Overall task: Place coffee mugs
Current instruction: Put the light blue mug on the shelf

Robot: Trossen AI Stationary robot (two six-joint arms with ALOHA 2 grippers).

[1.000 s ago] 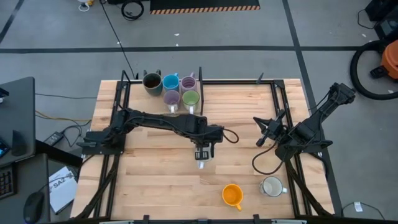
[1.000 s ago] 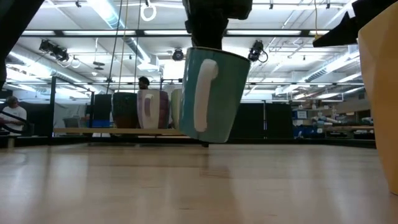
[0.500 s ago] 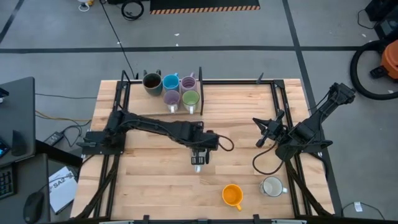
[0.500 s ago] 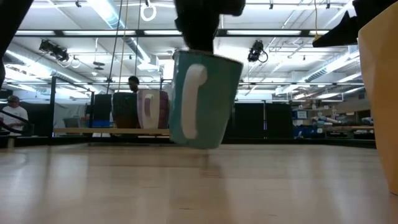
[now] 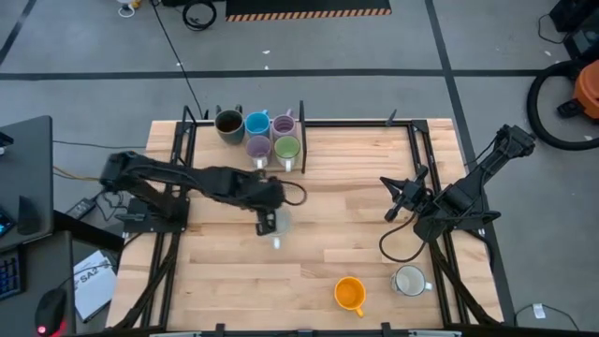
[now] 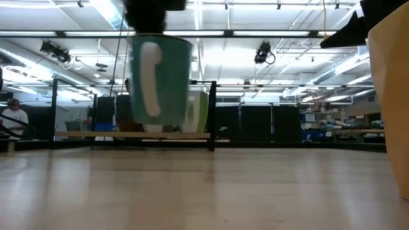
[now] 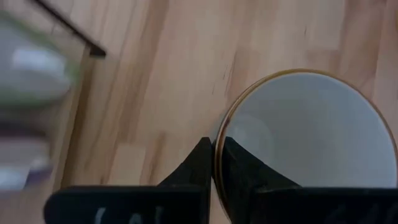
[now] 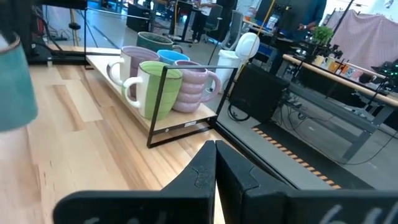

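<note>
Hanging above the table [image 5: 374,253], the mug's [image 7: 308,146] rim sits clamped between the left fingers [image 7: 202,165].

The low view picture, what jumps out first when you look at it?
A big teal ceramic mug with a white handle hangs in the air at upper left, held by its rim in the left tool above the wooden table. Behind it, a cluster of small coloured mugs stands at the table's far edge. The right tool waits off to the side.
</note>
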